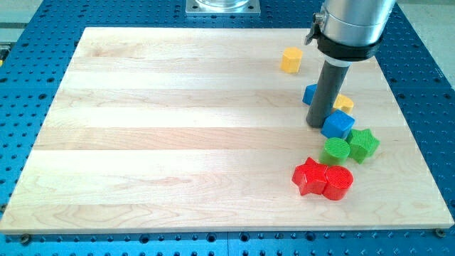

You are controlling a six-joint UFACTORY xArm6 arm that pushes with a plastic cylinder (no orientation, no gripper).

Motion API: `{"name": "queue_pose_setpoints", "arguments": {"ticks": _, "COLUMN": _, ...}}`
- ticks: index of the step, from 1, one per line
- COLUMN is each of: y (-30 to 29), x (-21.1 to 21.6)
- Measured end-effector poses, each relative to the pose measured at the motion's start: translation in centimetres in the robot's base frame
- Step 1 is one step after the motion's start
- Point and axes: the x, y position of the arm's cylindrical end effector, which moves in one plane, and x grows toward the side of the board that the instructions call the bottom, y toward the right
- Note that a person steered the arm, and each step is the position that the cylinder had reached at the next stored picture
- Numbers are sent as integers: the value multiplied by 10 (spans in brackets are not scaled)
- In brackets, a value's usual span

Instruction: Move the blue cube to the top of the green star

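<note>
While the dark rod's tip (316,125) touches the view's-left side of the blue plastic cube (338,124), the green plastic star (363,144) sits just below-right of that cube, on the wooden worktop (178,128).

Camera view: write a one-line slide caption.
My tip rests at the blue cube's left edge, the green star just below-right of the cube.

My tip (316,124) rests on the wooden board (178,128), touching the left side of the blue cube (338,124). Just below the cube sit the green cylinder (336,150) and, to its right, the green star (363,144). Lower still, the red star (310,176) touches the red cylinder (338,182). Behind my rod, another blue block (310,94) (partly hidden) and a yellow block (344,102). A yellow hexagonal block (291,60) stands apart toward the view's top.
</note>
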Motion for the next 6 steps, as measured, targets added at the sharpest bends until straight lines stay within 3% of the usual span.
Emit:
{"name": "queue_pose_setpoints", "arguments": {"ticks": 1, "y": -27, "x": 26}}
{"name": "queue_pose_setpoints", "arguments": {"ticks": 2, "y": 4, "x": 31}}
{"name": "queue_pose_setpoints", "arguments": {"ticks": 6, "y": 38, "x": 4}}
